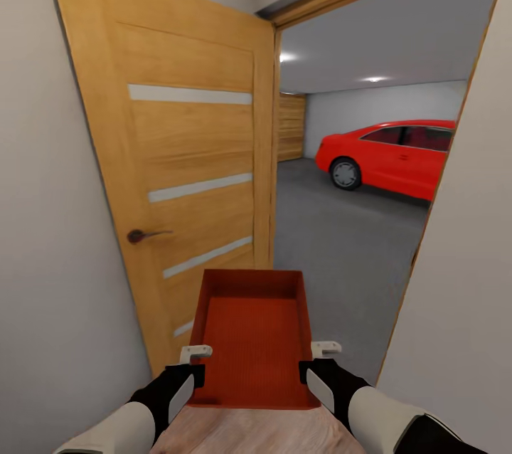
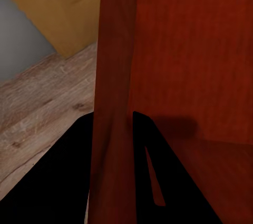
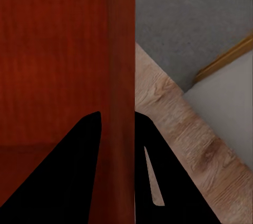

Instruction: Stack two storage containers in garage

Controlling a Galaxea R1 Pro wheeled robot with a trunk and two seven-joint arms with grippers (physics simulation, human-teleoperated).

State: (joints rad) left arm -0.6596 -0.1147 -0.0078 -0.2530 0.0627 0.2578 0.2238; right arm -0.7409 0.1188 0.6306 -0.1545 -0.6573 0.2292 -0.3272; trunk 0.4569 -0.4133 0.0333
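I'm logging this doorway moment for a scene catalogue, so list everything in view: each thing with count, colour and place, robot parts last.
Storage container: one, orange-red, no lid, held between both grippers in front of the robot.
Door: one, light wood with pale stripes and a dark handle, swung open at left.
Door frame: one, wood, around the opening.
Car: one, red, parked in the garage at right.
Garage floor: dark grey, beyond the doorway.
Plank flooring: light wood, under the container.
Walls: pale grey, on both sides.
Left gripper: one, black, clamped on the container's left wall.
Right gripper: one, black, clamped on its right wall.
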